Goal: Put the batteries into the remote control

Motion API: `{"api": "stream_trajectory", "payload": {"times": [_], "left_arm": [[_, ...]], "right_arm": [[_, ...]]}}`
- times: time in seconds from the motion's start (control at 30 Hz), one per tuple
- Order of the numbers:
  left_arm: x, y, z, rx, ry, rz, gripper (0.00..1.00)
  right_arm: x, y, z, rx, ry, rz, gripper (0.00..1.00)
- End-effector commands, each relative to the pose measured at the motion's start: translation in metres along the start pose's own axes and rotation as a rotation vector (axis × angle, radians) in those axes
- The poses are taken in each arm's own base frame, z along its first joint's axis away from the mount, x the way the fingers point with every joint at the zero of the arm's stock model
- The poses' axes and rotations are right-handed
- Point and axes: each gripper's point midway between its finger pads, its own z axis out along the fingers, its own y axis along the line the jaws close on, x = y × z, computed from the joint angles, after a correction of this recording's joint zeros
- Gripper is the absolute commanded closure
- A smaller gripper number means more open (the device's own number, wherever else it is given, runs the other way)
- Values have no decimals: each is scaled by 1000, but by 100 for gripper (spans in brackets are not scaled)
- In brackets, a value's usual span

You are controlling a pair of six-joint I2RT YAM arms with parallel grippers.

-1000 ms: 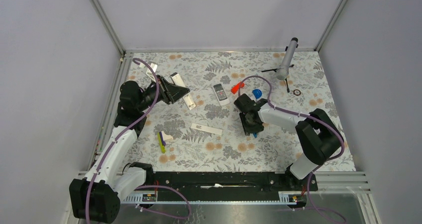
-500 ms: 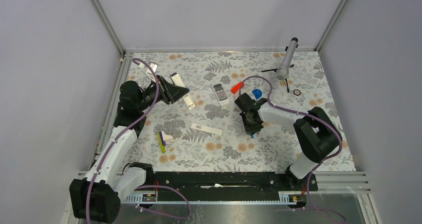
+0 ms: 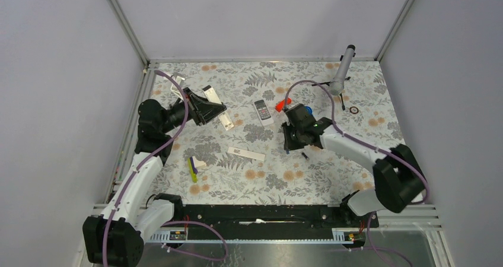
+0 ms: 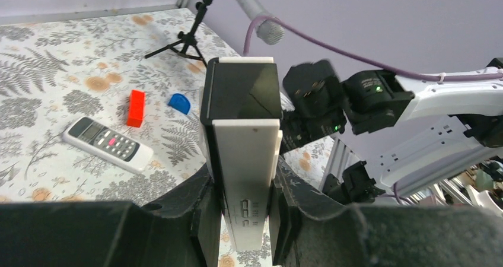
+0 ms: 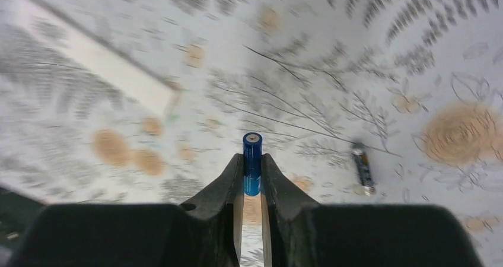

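The light-grey remote control (image 3: 263, 111) lies face up at table centre, buttons showing; it also shows in the left wrist view (image 4: 110, 143). My right gripper (image 3: 289, 141) is shut on the blue battery (image 5: 252, 160) and holds it above the table, right of the remote (image 5: 252, 178). The red-and-black battery (image 5: 362, 167) lies on the cloth just beside it (image 3: 304, 155). My left gripper (image 3: 210, 110) is raised at the left, shut on a long white casing (image 4: 244, 160) with a dark recess at its far end (image 4: 243, 202).
A slim white bar (image 3: 246, 153) lies near the table's middle. An orange-red block (image 3: 282, 104) and a blue cap (image 4: 180, 103) lie beyond the remote. A grey tube on a small tripod (image 3: 341, 71) stands back right. A yellow-and-purple piece (image 3: 192, 168) lies front left.
My right gripper has risen and swung back toward the table's centre with the blue battery in it. The red-and-black battery stays on the cloth. The left arm has barely moved.
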Motion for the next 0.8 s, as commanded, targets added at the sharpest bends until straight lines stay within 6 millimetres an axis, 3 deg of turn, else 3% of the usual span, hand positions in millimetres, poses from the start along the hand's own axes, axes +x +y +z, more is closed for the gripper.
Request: {"api": "stream_trajectory", "payload": {"times": [0.0,0.13,0.27,0.4,0.53,0.77], "left_arm": [[-24,-36,0,139,-32,106,100],[-31,-29,8,99,-48,27,100],[-32,-7,20,-26,-68,-133,100],[-31,-9,29,-6,-89,-225,100],[-31,-8,37,24,-98,-324,100],[-27,-6,43,23,-92,-403,100]], "right_arm": [[-73,64,-62,-318,-272,5,93],[-113,98,-117,-484,-417,-8,93],[-148,130,-178,-655,-553,-27,93],[-166,154,-223,-777,-647,-58,93],[-170,175,-241,-820,-682,-120,93],[-169,206,-243,-805,-711,-221,92]]}}
